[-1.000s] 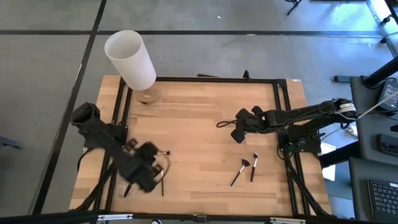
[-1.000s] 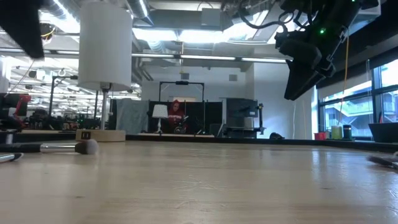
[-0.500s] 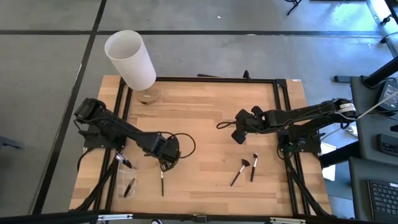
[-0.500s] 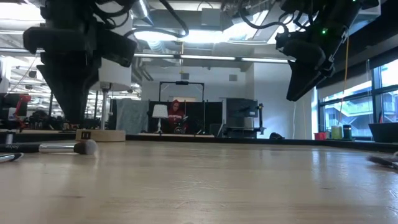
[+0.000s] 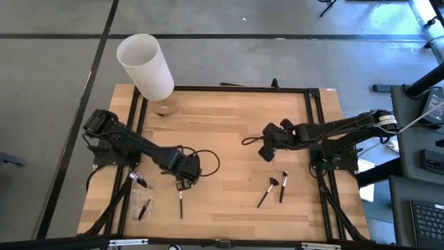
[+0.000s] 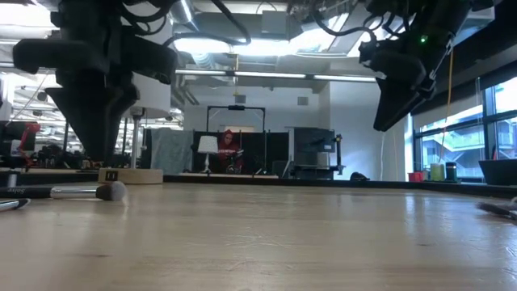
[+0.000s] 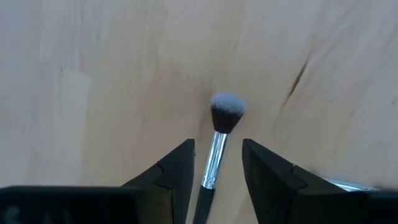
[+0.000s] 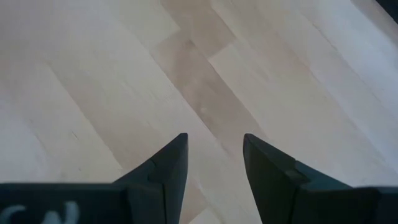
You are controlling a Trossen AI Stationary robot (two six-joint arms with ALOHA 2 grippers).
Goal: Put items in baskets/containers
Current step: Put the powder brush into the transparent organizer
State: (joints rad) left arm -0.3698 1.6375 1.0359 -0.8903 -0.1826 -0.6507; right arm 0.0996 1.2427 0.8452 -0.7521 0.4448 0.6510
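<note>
The brush (image 7: 216,146) lies flat on the wooden table (image 5: 229,125), lower left of centre in the high view, white-tipped tuft pointing away from the left gripper (image 7: 216,163), whose fingers stand spread on either side of the silver ferrule, touching nothing; it looks light, thin and stiff in the handle, soft at the tuft, apt to roll, so the ferrule or dark handle is probably the place to pinch; the left wrist view alone shows that straddle; the high view shows two more brushes (image 5: 274,186) at lower right, the clear container (image 5: 142,198) at lower left, and the right gripper (image 5: 267,149) hovering spread over bare wood, right of centre.
</note>
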